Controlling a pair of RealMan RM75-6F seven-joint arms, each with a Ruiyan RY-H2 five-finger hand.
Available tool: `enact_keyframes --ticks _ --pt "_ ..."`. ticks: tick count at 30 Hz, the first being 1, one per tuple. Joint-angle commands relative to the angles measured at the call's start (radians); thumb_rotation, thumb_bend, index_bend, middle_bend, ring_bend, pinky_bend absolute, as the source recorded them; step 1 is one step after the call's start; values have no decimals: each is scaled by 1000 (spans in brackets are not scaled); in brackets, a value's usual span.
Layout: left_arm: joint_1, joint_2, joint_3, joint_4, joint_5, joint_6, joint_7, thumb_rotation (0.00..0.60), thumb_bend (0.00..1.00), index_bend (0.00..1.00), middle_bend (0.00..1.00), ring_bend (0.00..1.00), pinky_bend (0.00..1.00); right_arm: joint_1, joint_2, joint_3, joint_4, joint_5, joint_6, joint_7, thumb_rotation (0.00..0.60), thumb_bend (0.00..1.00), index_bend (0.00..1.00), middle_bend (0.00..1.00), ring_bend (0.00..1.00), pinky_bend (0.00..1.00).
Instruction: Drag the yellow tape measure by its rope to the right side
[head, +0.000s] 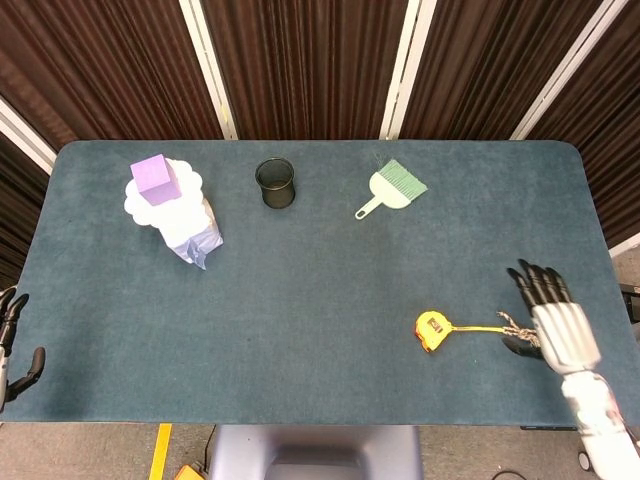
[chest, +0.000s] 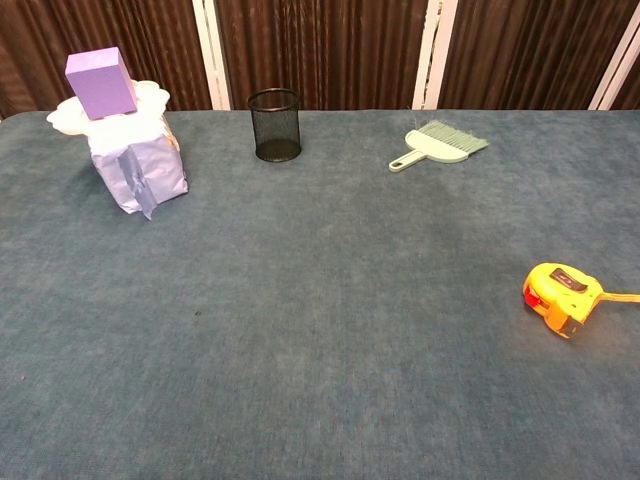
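Lying on the right part of the blue table (head: 320, 300), well short of its right edge: yellow tape measure (head: 432, 330), rope (head: 515, 328) trailing right.

Hovering over the rope's knotted end with fingers spread: right hand (head: 555, 325), apparently holding nothing, though the thumb side is hard to read. Peeking in at the table's near left corner, open and empty: left hand (head: 12, 345). Standing along the far side: mesh cup (head: 275, 183), green brush (head: 392, 187), purple block (head: 153, 178) atop a white bag (head: 190, 232).
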Motion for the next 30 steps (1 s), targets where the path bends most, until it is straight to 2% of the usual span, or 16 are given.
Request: enact_keyframes --ticks 1,5,9,20,30 --pt "-2 0 0 0 -2 -3 3 600 466 44 0 0 72 -134 54 -35 -39 -15 147 1 600 195 148 0 0 0" --pt "-3 -1 1 -1 -1 -5 3 600 465 44 0 0 72 -185 62 -32 14 7 187 55 600 194 165 0 0 0" --pt "-5 0 2 -3 0 -9 3 600 465 44 0 0 72 -181 62 -43 73 -7 135 121 600 195 169 0 0 0" --pt "-25 -6 8 3 -3 -52 14 600 466 44 0 0 72 -169 19 -21 93 -30 95 54 600 195 153 0 0 0" --pt "-28 -10 10 4 -8 -58 26 600 466 44 0 0 72 -173 4 -1 96 -34 89 52 600 195 155 0 0 0"
